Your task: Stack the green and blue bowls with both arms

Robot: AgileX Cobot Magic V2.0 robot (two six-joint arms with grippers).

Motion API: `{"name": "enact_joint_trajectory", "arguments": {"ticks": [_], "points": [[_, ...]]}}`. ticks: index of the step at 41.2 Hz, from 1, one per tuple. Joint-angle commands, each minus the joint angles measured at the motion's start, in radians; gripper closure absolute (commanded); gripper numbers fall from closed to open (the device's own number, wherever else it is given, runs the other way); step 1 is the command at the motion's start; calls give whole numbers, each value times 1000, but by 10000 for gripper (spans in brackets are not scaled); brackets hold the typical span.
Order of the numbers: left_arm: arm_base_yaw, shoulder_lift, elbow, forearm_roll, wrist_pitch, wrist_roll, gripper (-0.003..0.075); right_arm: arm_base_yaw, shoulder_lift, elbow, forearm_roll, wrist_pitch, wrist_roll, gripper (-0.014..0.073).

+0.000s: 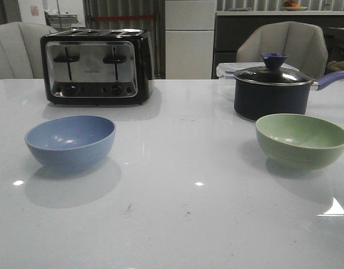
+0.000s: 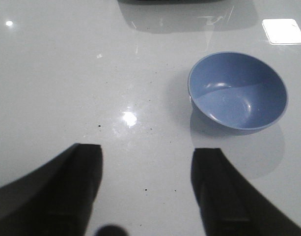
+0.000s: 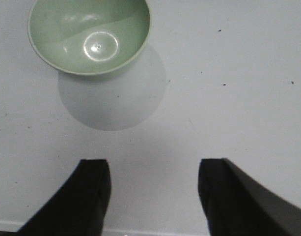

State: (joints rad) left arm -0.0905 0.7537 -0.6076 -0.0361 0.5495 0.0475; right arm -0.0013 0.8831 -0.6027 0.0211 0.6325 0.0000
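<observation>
The dusty blue bowl point(image 1: 70, 141) sits upright and empty on the left of the white table; it also shows in the left wrist view point(image 2: 237, 91). The sage green bowl point(image 1: 301, 139) sits upright and empty on the right; it also shows in the right wrist view point(image 3: 89, 34). My left gripper point(image 2: 146, 152) is open and empty above bare table, some way short of the blue bowl. My right gripper point(image 3: 154, 164) is open and empty above bare table, short of the green bowl. Neither arm shows in the front view.
A black and chrome toaster point(image 1: 96, 66) stands at the back left. A dark navy lidded saucepan point(image 1: 274, 89) stands at the back right, just behind the green bowl, its handle pointing right. Chairs stand behind the table point(image 1: 177, 207).
</observation>
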Motion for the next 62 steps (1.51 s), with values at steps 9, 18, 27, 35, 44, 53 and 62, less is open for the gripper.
{"name": "enact_joint_trajectory", "arguments": {"ticks": [9, 18, 27, 35, 44, 53, 62], "points": [[-6, 1, -28, -12, -69, -3, 161, -50, 254, -172, 45, -81, 11, 43], [-6, 1, -28, -12, -69, -3, 161, -84, 484, -370, 119, 0, -20, 43], [-6, 1, -28, -12, -69, -3, 161, -84, 694, -536, 233, 57, -114, 43], [-6, 1, -28, -12, -69, -3, 161, -84, 859, -651, 239, 76, -124, 51], [-6, 1, -28, -12, -69, -3, 161, -84, 957, -719, 239, 98, -126, 183], [-6, 1, -28, -12, -69, -3, 161, -84, 967, -730, 239, 113, -131, 377], [-6, 1, -28, -12, -69, -3, 161, -81, 963, -730, 239, 124, -145, 534]]}}
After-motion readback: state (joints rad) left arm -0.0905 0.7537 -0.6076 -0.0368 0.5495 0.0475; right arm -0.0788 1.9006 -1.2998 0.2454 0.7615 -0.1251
